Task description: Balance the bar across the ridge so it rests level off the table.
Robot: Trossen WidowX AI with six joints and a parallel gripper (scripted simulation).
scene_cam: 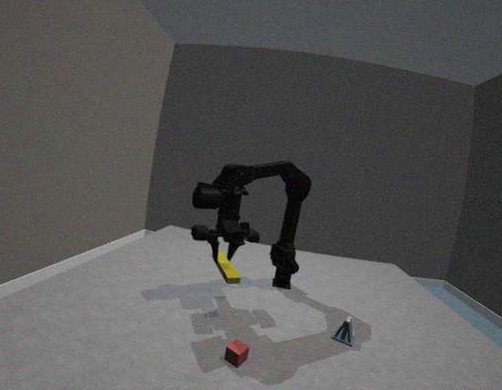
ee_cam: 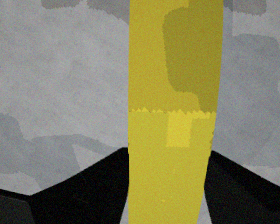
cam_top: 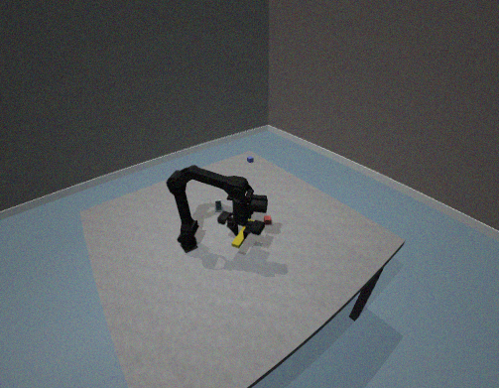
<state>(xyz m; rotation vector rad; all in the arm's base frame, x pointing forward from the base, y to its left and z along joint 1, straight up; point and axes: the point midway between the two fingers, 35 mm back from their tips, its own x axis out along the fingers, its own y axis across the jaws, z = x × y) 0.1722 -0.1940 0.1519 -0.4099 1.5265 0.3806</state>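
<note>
A long yellow bar [cam_top: 238,241] [scene_cam: 230,270] [ee_cam: 172,65] is held up above the table, clear of its surface. My gripper [scene_cam: 224,257] [ee_cam: 167,158] is shut on the bar, one finger on each long side. In the top view the fingers partly cover it. The ridge, a small dark grey-green wedge with a narrow pale top [scene_cam: 344,333], stands on the table at the right in the exterior view. The ridge also shows behind the gripper in the top view [cam_top: 218,205]. The bar is well apart from the ridge.
A red cube [cam_top: 268,219] [scene_cam: 237,353] lies on the table [cam_top: 188,311] [scene_cam: 90,342], near the gripper in the top view and in front of it in the exterior view. A small blue object [cam_top: 250,159] sits near the table's far corner.
</note>
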